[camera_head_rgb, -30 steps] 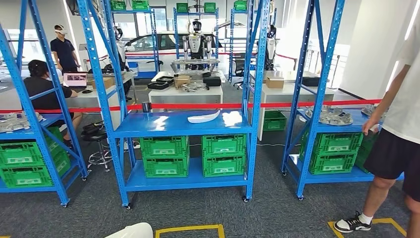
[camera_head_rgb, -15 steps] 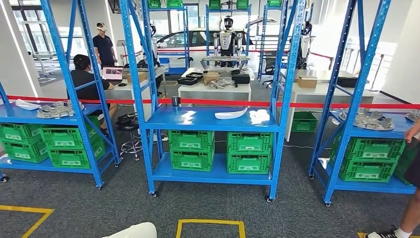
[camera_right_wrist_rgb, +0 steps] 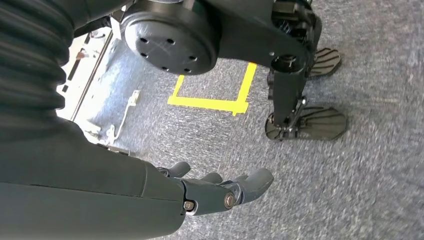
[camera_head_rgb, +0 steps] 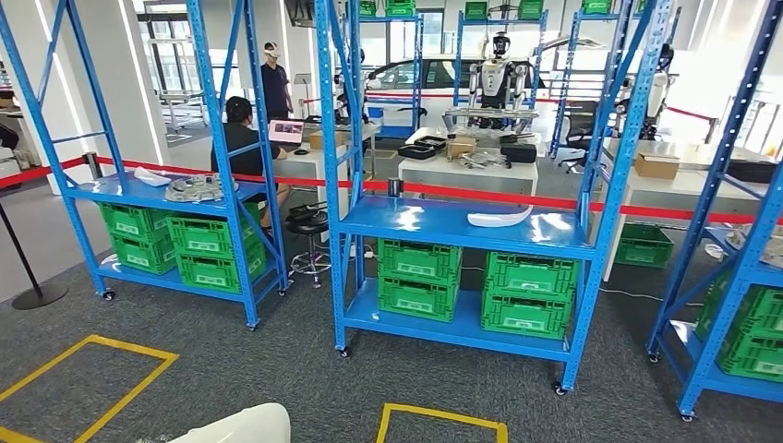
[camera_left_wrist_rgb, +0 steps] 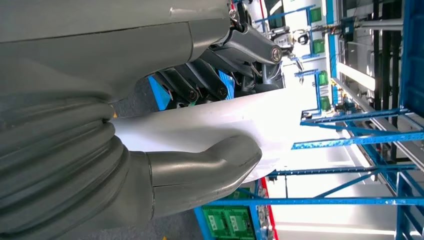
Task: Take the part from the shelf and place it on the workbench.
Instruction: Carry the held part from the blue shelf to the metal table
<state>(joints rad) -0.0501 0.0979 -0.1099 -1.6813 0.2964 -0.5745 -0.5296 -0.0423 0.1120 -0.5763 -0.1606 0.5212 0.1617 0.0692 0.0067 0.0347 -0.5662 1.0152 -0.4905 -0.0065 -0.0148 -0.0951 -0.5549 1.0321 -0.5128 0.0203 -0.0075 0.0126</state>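
Note:
My left hand (camera_left_wrist_rgb: 150, 75) grips a white curved part (camera_left_wrist_rgb: 220, 125), the thick thumb (camera_left_wrist_rgb: 210, 165) under it and the dark fingers (camera_left_wrist_rgb: 200, 82) over it. The same part's edge (camera_head_rgb: 235, 426) peeks in at the bottom of the head view. My right hand (camera_right_wrist_rgb: 215, 192) hangs over the grey carpet with its fingers loosely apart and nothing in them. Another white part (camera_head_rgb: 499, 219) lies on the middle blue shelf (camera_head_rgb: 443, 224). White workbenches (camera_head_rgb: 480, 173) stand behind the red barrier tape (camera_head_rgb: 517, 197).
A second blue shelf (camera_head_rgb: 138, 196) at the left carries grey metal parts (camera_head_rgb: 194, 189). Green crates (camera_head_rgb: 420, 277) fill the lower levels. A third shelf (camera_head_rgb: 729, 240) stands at the right. A person sits at a desk (camera_head_rgb: 242, 138), another stands behind. Yellow floor squares (camera_head_rgb: 443, 420) mark the carpet.
The camera has swung to the left, so the whole scene has slid right. The person at the right edge has left the picture. The white part stays in my left hand.

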